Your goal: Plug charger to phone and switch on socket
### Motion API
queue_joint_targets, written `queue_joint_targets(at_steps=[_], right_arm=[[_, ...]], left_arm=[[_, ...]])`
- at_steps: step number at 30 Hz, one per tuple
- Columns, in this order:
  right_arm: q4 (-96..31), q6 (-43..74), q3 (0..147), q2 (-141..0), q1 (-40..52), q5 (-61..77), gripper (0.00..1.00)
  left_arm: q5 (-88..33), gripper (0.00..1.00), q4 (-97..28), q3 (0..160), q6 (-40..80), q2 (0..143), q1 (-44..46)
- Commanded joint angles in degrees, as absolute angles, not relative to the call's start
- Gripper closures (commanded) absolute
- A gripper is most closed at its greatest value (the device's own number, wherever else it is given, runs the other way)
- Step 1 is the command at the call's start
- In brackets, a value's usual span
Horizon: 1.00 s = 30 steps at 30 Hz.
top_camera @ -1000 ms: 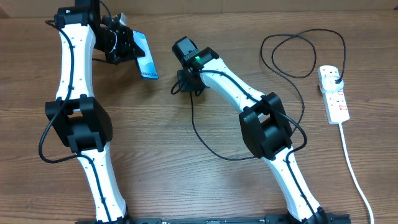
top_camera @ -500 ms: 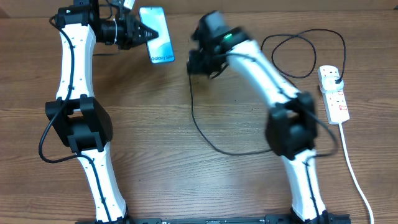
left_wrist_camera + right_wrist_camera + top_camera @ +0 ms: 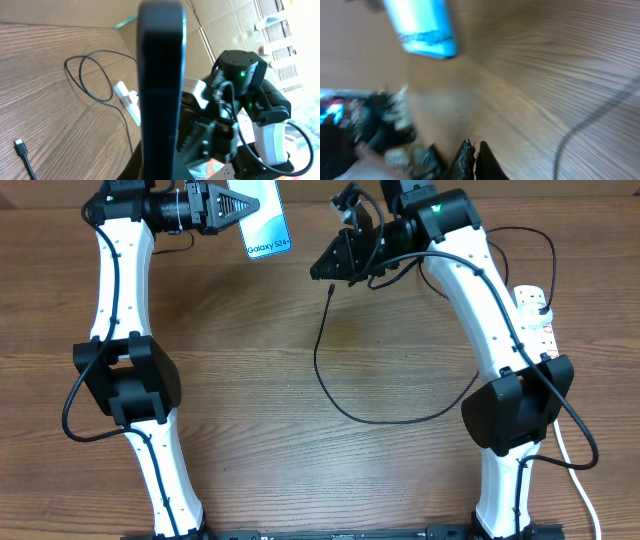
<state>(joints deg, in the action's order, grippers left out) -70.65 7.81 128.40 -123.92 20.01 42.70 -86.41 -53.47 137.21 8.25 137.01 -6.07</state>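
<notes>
**Left hand holds the phone aloft; right hand shut, well above the charger's loose end**

The left hand [image 3: 243,208] is clamped on the phone [image 3: 268,225] and holds it off the surface [image 3: 300,470] at the back, left of centre. The phone's light-blue screen is lit, with "Galaxy S24" readable along its lower edge. The left wrist camera sees it only edge-on, as a dark slab.

The right hand [image 3: 316,272] is fully closed, facing the phone, with nothing seen between its fingers. Well below it, on the table, is the connector tip [image 3: 330,287] of the charger [image 3: 322,370], a thin black cable that loops across the wood. The white socket [image 3: 127,102] lies at the right edge, partly behind the right arm.

Brown wood-grain surface; cardboard boxes [image 3: 225,20] stand beyond it.
</notes>
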Motion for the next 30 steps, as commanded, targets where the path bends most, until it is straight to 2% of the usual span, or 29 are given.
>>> queue_joint_targets(at_steps=[1,3,5,7,12,15,21,25,30], right_arm=[[-71.07,21.19,128.25,-124.20,19.97,19.94,0.94],[-71.55,26.02,128.20,-124.44,20.29,11.99,0.67],[-70.78,26.22,128.20,-124.70,20.32,11.97,0.47],[-70.91,26.20,128.20,-125.43,20.32,11.99,0.35],[-77.28,25.67,128.16,-129.12,21.76,12.01,0.35],[-80.09,23.51,126.15,-131.15,25.67,11.92,0.37],[-74.85,28.77,118.15,-131.83,32.88,5.43,0.46],[-71.44,31.99,112.66,-131.83,34.79,3.07,0.46],[-66.46,31.94,104.44,-131.83,37.15,2.42,0.52]], left_arm=[[-88.40,0.96,-53.17,138.10,9.96,134.63,-6.46],[-85.34,0.96,-54.19,138.10,10.76,134.63,-6.46],[-82.89,0.96,-54.87,138.10,10.76,134.61,-6.46],[-79.46,0.96,-56.25,138.10,10.79,134.61,-6.46],[-72.05,0.96,-60.80,138.10,10.72,134.61,-6.46],[-70.46,0.96,-61.45,138.10,10.72,134.63,-6.48],[-67.00,0.96,-62.00,138.10,12.03,134.61,-7.16],[-65.39,0.96,-62.81,138.10,13.98,134.61,-8.32],[-65.39,0.96,-63.46,138.10,13.93,134.61,-9.19]])
